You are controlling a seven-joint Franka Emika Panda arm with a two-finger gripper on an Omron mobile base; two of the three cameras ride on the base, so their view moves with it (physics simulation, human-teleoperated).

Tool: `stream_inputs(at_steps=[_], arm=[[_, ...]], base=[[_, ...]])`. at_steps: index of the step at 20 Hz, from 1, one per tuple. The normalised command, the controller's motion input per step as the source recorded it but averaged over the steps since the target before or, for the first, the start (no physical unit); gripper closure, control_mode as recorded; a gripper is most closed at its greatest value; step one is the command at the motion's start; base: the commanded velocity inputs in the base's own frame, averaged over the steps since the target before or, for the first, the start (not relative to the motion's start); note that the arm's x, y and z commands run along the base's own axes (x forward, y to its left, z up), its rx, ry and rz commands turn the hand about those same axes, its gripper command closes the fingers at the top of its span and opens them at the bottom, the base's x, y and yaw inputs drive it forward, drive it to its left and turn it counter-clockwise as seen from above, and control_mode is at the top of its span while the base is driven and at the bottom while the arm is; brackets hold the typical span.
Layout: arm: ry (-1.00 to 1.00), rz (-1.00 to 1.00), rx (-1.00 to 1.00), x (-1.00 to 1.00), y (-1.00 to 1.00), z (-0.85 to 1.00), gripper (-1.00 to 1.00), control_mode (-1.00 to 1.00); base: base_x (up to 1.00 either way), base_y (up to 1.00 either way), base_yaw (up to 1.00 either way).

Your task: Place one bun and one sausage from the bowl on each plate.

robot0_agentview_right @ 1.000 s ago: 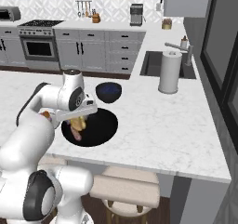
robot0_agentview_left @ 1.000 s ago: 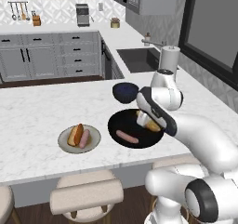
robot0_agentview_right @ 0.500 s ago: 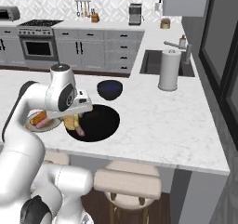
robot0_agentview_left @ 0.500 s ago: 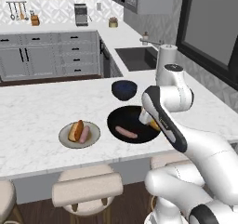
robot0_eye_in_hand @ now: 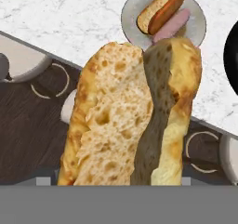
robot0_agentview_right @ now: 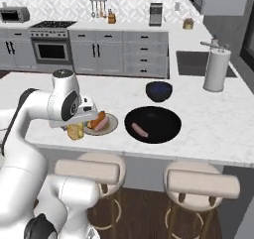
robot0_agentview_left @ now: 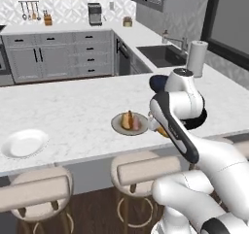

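A split bun (robot0_eye_in_hand: 135, 125) fills the hand view, and my gripper (robot0_agentview_right: 80, 124) is shut on it. The bun (robot0_agentview_right: 76, 131) hangs at the counter's front edge, just left of the grey-rimmed plate (robot0_agentview_right: 110, 125). That plate (robot0_agentview_left: 116, 124) carries a bun (robot0_agentview_left: 127, 120) and a sausage (robot0_agentview_left: 136, 124). The black bowl (robot0_agentview_right: 163, 116) to its right holds one sausage (robot0_agentview_right: 139, 130). In the left base view my arm hides most of the bowl (robot0_agentview_left: 202, 119). The white plate (robot0_agentview_left: 24, 143) lies bare far to the left. Below my forearm, a bit of the held bun (robot0_agentview_left: 163, 131) peeks out.
A dark blue bowl (robot0_agentview_right: 158, 90) stands behind the black bowl. A paper towel roll (robot0_agentview_right: 217, 69) stands by the sink (robot0_agentview_left: 160, 55). Padded stools (robot0_agentview_right: 89, 171) line the counter's front edge.
The base has driven, so both base views have shifted and the white plate now shows. The drive has carried the bun from over the bowl to the left of the grey-rimmed plate.
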Motion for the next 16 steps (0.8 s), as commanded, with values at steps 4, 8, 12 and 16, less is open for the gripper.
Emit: stream_inputs(at_steps=[4,8,12,16], arm=[[0.00,0.00,0.00,0.00,0.00,0.00,1.00,1.00],[0.00,0.00,0.00,0.00,0.00,0.00,1.00,1.00],[0.00,0.00,0.00,0.00,0.00,0.00,1.00,1.00],[0.00,0.00,0.00,0.70,0.41,0.01,1.00,-1.00]], base=[[0.00,1.00,-0.04],[0.16,1.00,-0.03],[0.63,0.97,0.00],[0.24,0.19,0.00]])
